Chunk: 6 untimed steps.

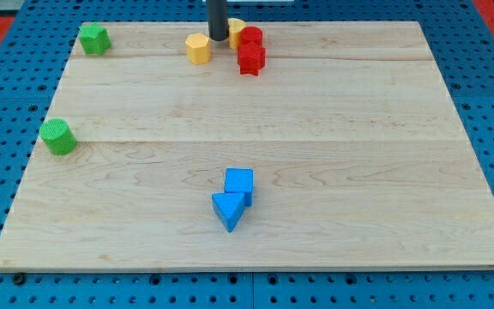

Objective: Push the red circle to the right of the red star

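Observation:
The red circle sits near the view's top edge of the wooden board, just above the red star and touching it. My tip stands just left of the red circle, between it and a yellow hexagon block. A second yellow block is partly hidden behind the rod, right next to the red circle.
A green star-like block lies at the top left corner. A green cylinder sits at the left edge. A blue cube and a blue triangle touch each other at the lower middle. The wooden board rests on blue pegboard.

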Available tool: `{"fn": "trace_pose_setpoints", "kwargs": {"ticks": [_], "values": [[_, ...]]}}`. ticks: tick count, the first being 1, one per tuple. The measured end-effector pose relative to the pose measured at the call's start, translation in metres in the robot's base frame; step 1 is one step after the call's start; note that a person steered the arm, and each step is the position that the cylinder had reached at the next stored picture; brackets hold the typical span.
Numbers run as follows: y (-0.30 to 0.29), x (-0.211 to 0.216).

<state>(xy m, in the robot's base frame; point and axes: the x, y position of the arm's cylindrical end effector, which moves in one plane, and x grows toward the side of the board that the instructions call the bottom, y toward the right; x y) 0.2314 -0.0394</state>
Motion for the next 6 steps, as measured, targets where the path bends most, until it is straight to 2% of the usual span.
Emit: {"fn": "trace_pose_setpoints", "kwargs": {"ticks": [2, 3, 4, 5, 6], "values": [[0.092, 0.020], [0.097, 0.069], [0.085, 0.067], [0.164, 0.060], [0.233, -0.002]]}}
